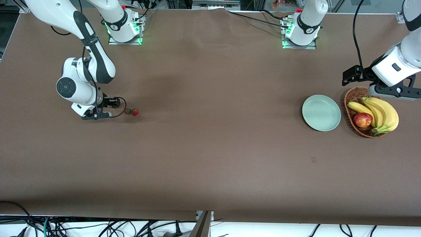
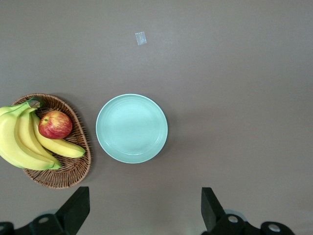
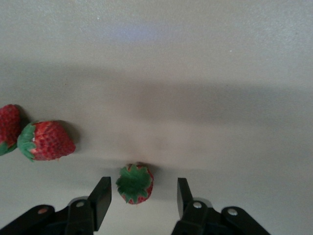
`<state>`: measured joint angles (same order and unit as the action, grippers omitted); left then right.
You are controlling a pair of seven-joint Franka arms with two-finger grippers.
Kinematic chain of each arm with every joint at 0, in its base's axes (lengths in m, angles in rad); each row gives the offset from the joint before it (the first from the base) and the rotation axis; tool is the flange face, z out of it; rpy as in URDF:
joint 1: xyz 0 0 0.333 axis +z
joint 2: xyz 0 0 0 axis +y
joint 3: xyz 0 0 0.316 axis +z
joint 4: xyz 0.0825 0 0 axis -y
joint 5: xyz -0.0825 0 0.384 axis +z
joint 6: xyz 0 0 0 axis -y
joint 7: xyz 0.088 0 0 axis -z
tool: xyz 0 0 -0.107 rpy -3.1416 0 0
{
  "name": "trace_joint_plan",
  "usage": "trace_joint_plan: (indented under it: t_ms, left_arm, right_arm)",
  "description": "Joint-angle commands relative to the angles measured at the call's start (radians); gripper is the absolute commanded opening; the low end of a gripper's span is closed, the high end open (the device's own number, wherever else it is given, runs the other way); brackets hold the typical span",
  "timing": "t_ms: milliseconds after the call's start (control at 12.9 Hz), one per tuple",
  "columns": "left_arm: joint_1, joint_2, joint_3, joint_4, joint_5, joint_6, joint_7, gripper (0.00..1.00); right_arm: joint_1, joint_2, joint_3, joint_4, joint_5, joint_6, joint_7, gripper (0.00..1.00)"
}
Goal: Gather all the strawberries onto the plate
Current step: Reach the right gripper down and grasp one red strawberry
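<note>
The right gripper, low over the brown counter at the right arm's end, brackets one small red, green-topped strawberry, jaws apart, not yet touching it. The pale mint-green round plate lies well apart, under the released, waiting left gripper.

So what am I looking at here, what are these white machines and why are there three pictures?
Two white robot arms stand at a brown table. One picture looks down from high up; the other two come from cameras on each arm's wrist. The right pincer sits low at the table with its fingers either side of a small red strawberry, not yet gripping it; two more strawberries lie beside it. The left pincer waits open above the pale mint-green round plate, which is bare, beside a brown wicker basket of yellow bananas and a red-yellow apple.
</note>
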<state>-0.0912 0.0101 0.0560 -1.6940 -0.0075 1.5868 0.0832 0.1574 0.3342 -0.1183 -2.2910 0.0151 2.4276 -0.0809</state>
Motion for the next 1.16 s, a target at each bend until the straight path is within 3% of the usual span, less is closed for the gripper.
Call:
trace_joint_plan:
  t_ms: [0,310,699,776,931,1087]
  left_arm:
    - [0.002,0.014,0.001,0.028,-0.022,-0.005,-0.007,1.00]
    - [0.002,0.021,0.001,0.028,-0.022,-0.005,-0.007,1.00]
    - [0.002,0.022,0.002,0.028,-0.022,-0.005,-0.007,1.00]
    - [0.002,0.022,0.002,0.028,-0.022,-0.005,-0.008,1.00]
    - [0.007,0.022,0.002,0.028,-0.022,-0.005,-0.008,1.00]
    - [0.008,0.024,0.002,0.028,-0.023,-0.005,-0.007,1.00]
  right_arm:
    - [-0.006,0.012,0.003,-0.007,0.011,0.018,-0.016,0.61]
    - [-0.006,0.025,0.003,-0.007,0.037,0.028,-0.017,0.60]
    - [-0.006,0.010,0.005,-0.002,0.037,0.018,-0.016,0.14]
    - [-0.006,-0.006,0.006,0.007,0.037,-0.001,-0.016,0.11]
    - [0.001,-0.021,0.016,0.103,0.060,-0.146,-0.005,0.09]
    - [0.016,-0.011,0.055,0.302,0.115,-0.382,0.044,0.09]
